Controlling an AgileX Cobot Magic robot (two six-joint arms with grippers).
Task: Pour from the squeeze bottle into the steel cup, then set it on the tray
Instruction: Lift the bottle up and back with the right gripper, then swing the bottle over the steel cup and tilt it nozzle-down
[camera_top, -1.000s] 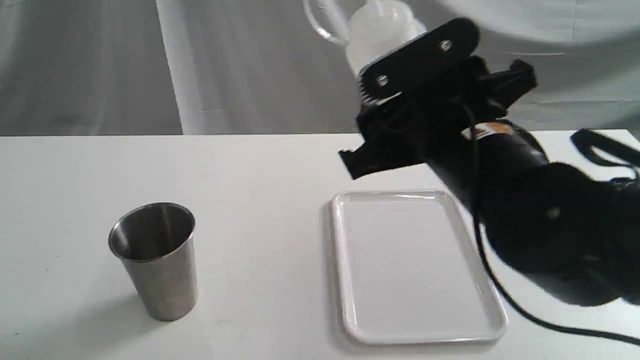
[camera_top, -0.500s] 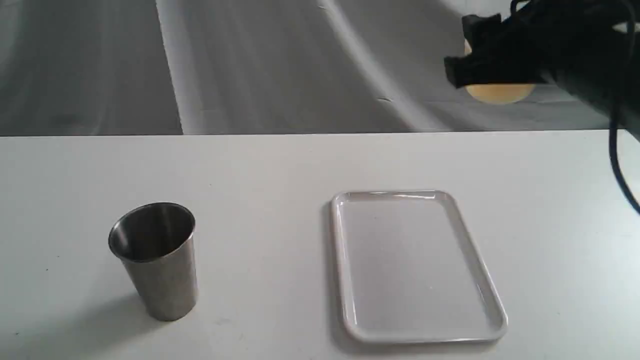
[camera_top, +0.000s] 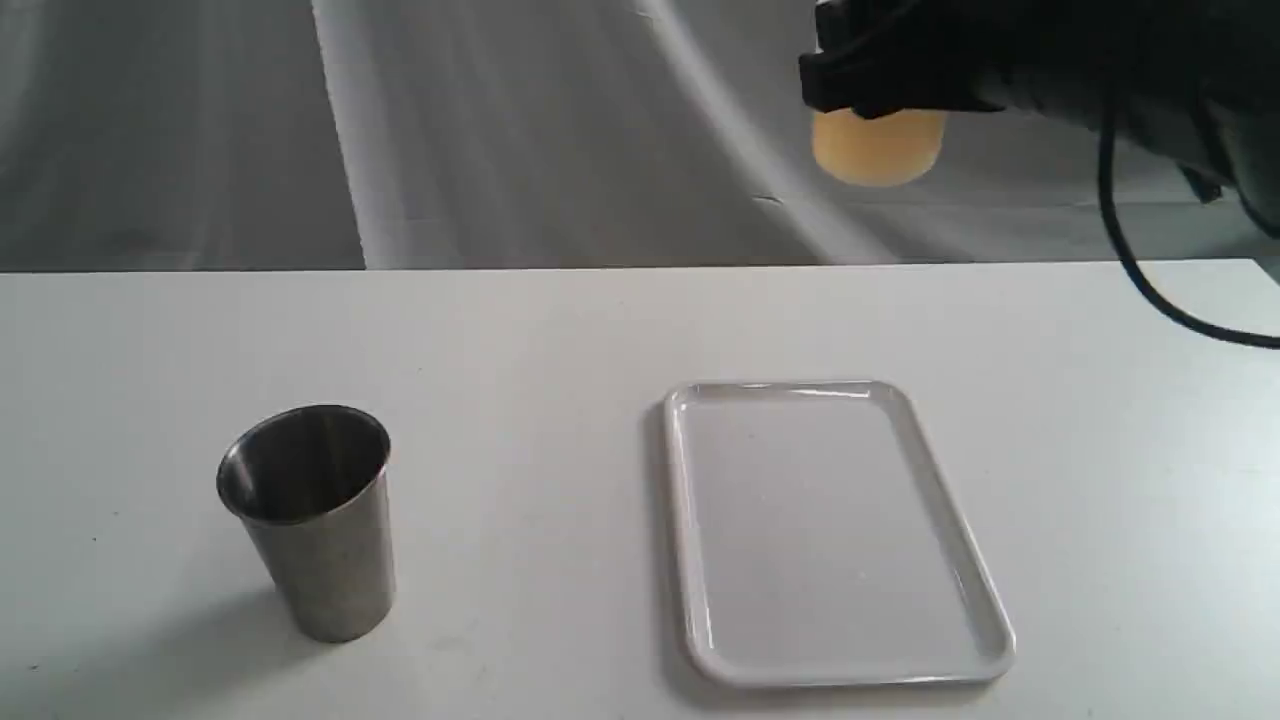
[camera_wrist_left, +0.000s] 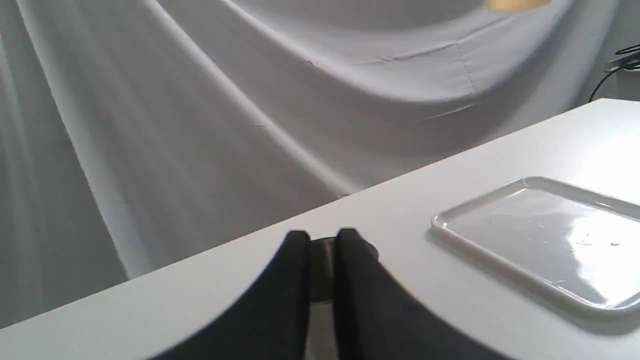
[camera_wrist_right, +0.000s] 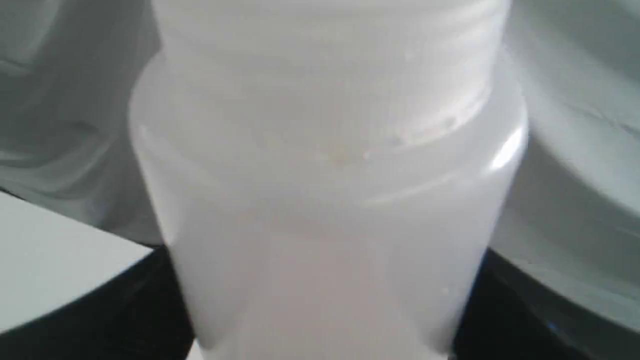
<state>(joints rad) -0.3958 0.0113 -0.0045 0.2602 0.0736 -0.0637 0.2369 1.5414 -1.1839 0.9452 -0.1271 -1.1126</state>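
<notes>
Two grippers: the right gripper (camera_top: 880, 85), upper right of frame, clamps the bottle (camera_top: 878, 148) high above the tray (camera_top: 985, 610); the left gripper (camera_wrist_left: 322, 250) has jaws nearly together, empty. Cup (camera_top: 310, 520) sits lower left, well apart, so a hurried tilt could spill.

We see our right gripper (camera_top: 880, 85) raised high, clamped around the squeeze bottle (camera_top: 878, 148). Our left gripper (camera_wrist_left: 321, 240) sits low, fingers (camera_wrist_left: 295, 260) nearly together.

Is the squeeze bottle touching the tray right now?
Apart. The exterior view shows the squeeze bottle held high by the right gripper, well above the tray.
</notes>
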